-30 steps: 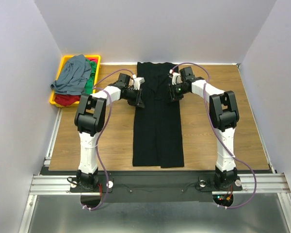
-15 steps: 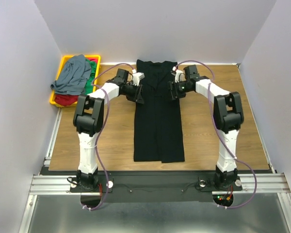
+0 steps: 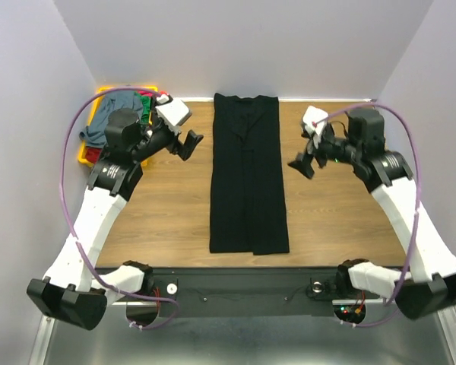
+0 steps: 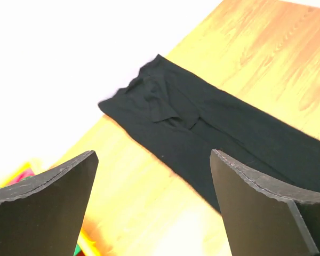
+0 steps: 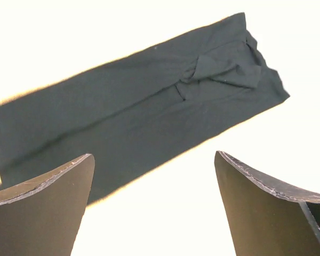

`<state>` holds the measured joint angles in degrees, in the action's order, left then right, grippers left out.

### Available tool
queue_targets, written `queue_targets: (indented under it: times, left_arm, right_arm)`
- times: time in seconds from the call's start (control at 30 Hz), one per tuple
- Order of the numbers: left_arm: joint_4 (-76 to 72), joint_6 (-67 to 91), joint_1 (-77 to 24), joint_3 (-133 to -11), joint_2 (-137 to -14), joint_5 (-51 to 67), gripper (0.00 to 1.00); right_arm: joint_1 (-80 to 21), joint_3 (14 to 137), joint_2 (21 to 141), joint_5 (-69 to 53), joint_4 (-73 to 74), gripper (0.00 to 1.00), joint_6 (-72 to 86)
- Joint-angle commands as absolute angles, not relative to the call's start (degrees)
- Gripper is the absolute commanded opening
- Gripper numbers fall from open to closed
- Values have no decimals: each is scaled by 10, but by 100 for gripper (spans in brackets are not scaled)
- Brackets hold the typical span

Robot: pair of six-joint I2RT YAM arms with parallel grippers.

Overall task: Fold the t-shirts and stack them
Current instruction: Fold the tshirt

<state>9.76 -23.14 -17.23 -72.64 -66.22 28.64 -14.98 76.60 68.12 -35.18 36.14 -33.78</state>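
Observation:
The black t-shirt (image 3: 247, 182) lies flat in the middle of the table as a long narrow strip, both sides folded in, collar end at the far edge. My left gripper (image 3: 190, 144) hangs open to the left of its upper part, above bare wood. In the left wrist view the gripper (image 4: 152, 154) is empty, with the shirt (image 4: 202, 122) ahead of it. My right gripper (image 3: 300, 163) hangs open to the shirt's right. The right wrist view shows that gripper (image 5: 153, 156) empty too, the shirt (image 5: 138, 101) beyond it. A grey-blue t-shirt (image 3: 99, 125) lies on green (image 3: 146, 108) and red cloth, partly hidden by my left arm.
The yellow tray (image 3: 85, 156) holding the other shirts stands at the far left corner, under my left arm; its corner (image 4: 88, 242) shows in the left wrist view. Walls close in the table on three sides. Bare wood lies on either side of the black strip.
Both grippers opened and let go of the black shirt's upper part. Both arms lifted and swung outward, left arm toward the tray, right arm toward the right wall. The shirt stayed folded.

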Motion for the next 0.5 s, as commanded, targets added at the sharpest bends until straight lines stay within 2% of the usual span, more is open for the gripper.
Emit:
queue_targets:
  times: [0.0,0.07,0.17,0.2,0.3,0.33,0.47]
  left_arm:
    - [151,-328,-175,-696,-652,314,99]
    - [221,-403,-185,-690,-632,397,99]
    - [278,-488,-226,-611,-594,379,99]
    - [304,-543,-259,-565,-572,372,96]
    - [321,-576,-312,-494,-528,348,88]
    - [322,-578,-329,-451,-520,345,82]
    - [290,-560,-448,-365,-497,304,68]
  right_arm:
    - [-152,697,592,-393,438,100,-519]
    - [-162,661,565,-404,504,100,-580]
    - [-165,622,552,-387,590,100,-662]
    - [-170,586,550,-374,631,100,-698]
    - [-179,533,525,-360,646,100,-721]
    - [-184,500,517,-357,644,99,-729]
    - [-219,430,484,-340,622,91,-755]
